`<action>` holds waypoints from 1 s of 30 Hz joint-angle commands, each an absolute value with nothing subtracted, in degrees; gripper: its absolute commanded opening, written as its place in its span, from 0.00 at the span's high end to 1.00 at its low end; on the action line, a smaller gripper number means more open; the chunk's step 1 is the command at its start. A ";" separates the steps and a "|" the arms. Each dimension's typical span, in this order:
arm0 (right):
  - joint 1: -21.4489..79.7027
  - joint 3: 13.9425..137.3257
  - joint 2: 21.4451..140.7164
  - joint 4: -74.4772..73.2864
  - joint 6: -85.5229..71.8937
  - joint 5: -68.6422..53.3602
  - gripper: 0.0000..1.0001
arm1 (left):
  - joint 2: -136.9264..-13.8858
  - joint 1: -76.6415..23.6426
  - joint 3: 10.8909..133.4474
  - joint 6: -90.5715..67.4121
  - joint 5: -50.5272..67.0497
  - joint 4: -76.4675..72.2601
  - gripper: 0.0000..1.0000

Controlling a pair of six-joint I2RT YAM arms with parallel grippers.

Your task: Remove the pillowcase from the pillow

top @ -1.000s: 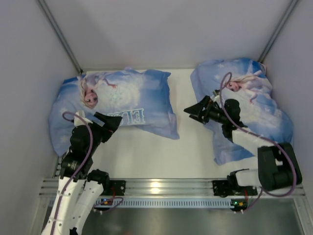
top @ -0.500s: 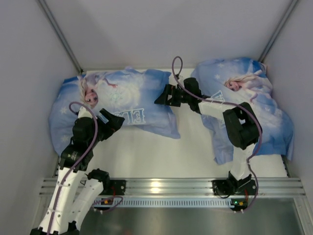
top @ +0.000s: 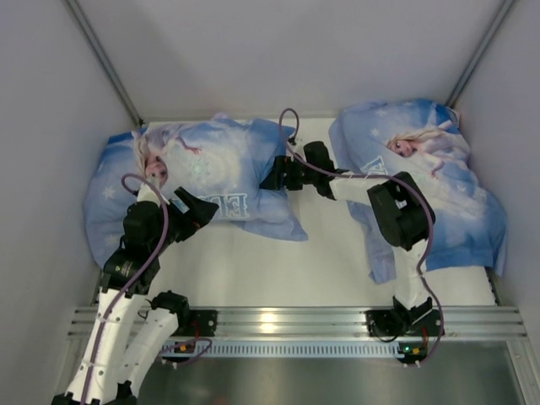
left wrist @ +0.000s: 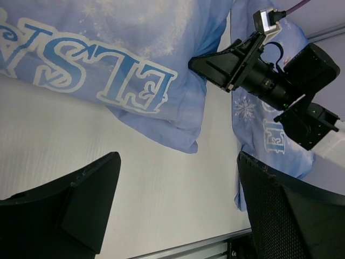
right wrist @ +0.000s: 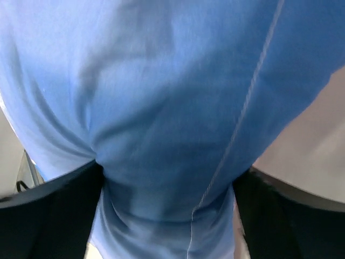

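The pillowcase [top: 211, 164], light blue with an Elsa print and "ELSA" lettering, lies filled out at the back left. It also shows in the left wrist view [left wrist: 108, 54]. Elsa's pink face shows on the case. The white pillow is hidden inside it. My right gripper [top: 276, 175] reaches across to the case's right end. In the right wrist view its jaws [right wrist: 167, 205] stand wide apart with blue fabric [right wrist: 172, 81] bulging between them. My left gripper [top: 198, 207] is open and empty over the white table, just in front of the case's near edge [left wrist: 178, 162].
A second pillow in a blue Elsa case [top: 439, 177] lies at the right, under the right arm. Grey walls close in the left, back and right. An aluminium rail [top: 270, 325] runs along the near edge. The white table [top: 278, 270] lies between the pillows.
My right arm has swung left from the right-hand pillow to the right end of the left pillow's case. The left gripper has barely moved.
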State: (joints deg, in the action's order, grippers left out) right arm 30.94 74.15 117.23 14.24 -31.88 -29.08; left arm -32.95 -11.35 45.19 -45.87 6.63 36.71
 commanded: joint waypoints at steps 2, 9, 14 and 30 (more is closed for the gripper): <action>34.98 76.38 119.71 19.24 -31.80 -33.49 0.35 | -34.36 -11.07 47.81 -44.74 7.47 36.56 0.08; 32.18 68.21 108.32 17.06 -31.20 -21.03 1.00 | -36.29 -11.07 47.81 -43.95 5.81 36.56 0.09; 21.64 59.71 98.02 11.69 -32.08 -16.16 1.00 | -41.29 -11.07 49.92 -47.18 -14.82 42.71 0.07; 6.25 46.32 68.47 -2.89 -27.25 -18.26 1.00 | -47.81 -10.99 48.17 -46.84 -25.31 41.23 0.01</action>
State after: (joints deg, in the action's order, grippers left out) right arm 8.16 44.69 73.45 -2.87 -28.91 -19.22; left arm -48.47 -11.29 49.82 -46.76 -22.48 42.39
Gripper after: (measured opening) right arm 0.058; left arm 0.989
